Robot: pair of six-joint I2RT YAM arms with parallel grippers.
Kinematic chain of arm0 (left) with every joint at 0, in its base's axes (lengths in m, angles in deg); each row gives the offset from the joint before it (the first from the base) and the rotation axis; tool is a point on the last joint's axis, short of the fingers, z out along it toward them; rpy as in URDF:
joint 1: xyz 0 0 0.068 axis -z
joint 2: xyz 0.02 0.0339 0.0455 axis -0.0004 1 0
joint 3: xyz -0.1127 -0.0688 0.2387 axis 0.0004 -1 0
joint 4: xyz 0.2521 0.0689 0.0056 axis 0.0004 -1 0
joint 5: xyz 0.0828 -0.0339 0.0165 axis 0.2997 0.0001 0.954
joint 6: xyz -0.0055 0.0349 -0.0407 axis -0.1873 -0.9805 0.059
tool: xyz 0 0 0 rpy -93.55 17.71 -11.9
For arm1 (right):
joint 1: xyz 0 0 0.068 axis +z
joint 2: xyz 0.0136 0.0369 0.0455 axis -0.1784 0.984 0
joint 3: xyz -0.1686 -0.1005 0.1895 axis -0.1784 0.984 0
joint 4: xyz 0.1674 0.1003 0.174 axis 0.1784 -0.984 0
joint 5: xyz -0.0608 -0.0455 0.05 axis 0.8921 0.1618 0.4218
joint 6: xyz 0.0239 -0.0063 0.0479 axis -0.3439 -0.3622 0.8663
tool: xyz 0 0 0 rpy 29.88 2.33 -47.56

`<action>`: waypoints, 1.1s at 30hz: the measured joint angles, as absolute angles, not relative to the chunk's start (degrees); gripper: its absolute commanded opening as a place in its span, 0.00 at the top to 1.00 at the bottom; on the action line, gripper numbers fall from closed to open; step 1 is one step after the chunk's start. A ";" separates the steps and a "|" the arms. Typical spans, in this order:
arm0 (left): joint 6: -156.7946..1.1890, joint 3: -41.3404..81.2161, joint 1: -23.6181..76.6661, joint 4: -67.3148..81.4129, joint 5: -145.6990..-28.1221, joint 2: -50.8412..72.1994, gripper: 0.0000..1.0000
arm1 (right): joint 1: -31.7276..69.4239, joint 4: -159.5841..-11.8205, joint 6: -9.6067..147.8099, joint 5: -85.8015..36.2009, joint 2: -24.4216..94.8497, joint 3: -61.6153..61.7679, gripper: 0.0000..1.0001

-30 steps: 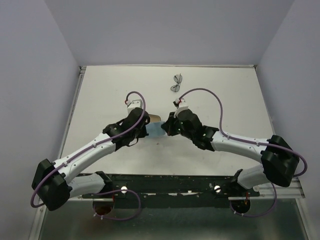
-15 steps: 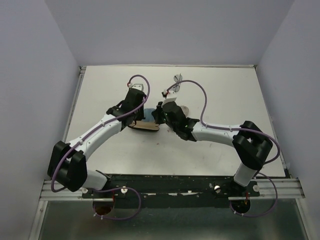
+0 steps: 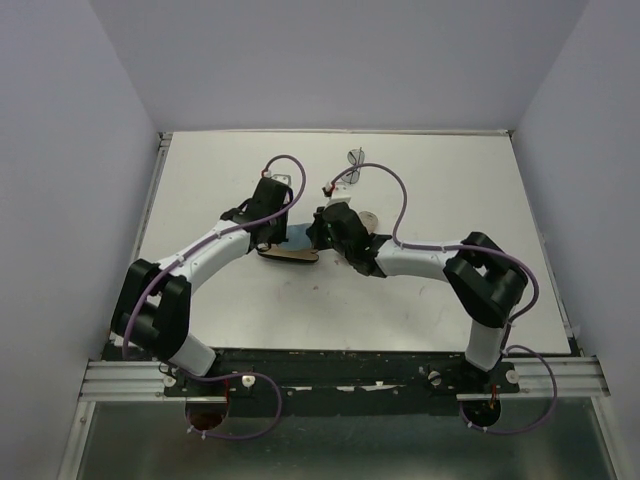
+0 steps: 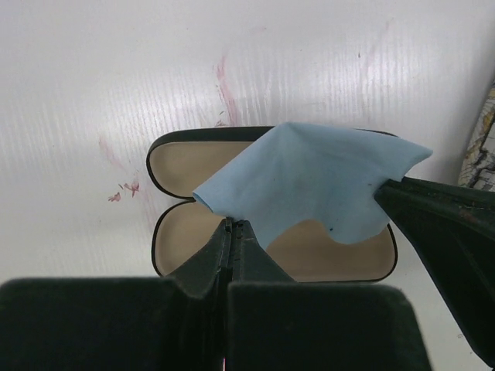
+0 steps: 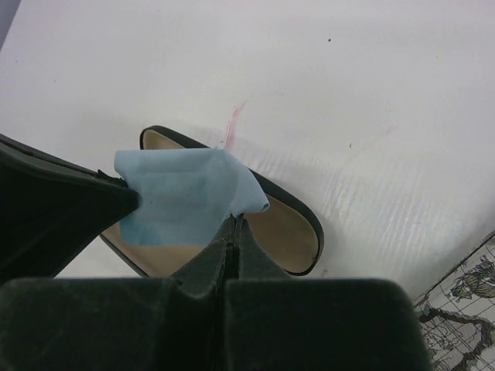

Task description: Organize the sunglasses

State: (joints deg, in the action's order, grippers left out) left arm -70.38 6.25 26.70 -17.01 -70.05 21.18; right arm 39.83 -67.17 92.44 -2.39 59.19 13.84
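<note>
One open black hard case (image 4: 186, 166), tan-lined, has one light blue cloth (image 4: 309, 182) spread over it. The left gripper (image 4: 232, 229) and right gripper (image 5: 232, 226) each pinch the cloth's edge. One pair of dark-framed sunglasses (image 3: 354, 160) lies beyond the case.

Table (image 3: 450, 290) was white w/ a matte top, faint pink-red smears (image 4: 224, 77) near its middle. Plain pale lavender walls closed it in on 3 sides: back wall (image 3: 340, 60), left wall (image 3: 60, 200), right wall (image 3: 590, 150). A black rail (image 3: 350, 366) ran along the near edge, w/ grey sheet metal (image 3: 350, 440) below it. Light was even & soft, shadows faint.
</note>
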 measured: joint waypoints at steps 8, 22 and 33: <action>-70.20 6.38 25.41 -18.63 -69.76 25.12 1.00 | 38.87 -67.09 92.94 -5.67 61.42 13.84 0.99; -70.05 12.32 23.66 -21.36 -69.70 30.71 1.00 | 38.71 -65.40 93.92 -6.98 64.19 13.84 0.99; -69.35 13.98 23.64 -23.76 -68.19 33.47 1.00 | 38.71 -64.94 95.30 -6.96 64.50 13.84 0.99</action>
State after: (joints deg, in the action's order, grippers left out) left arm -69.35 13.98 23.64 -23.76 -68.19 33.47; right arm 38.71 -64.94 95.30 -6.96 64.50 13.84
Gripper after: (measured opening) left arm 0.016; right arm 0.011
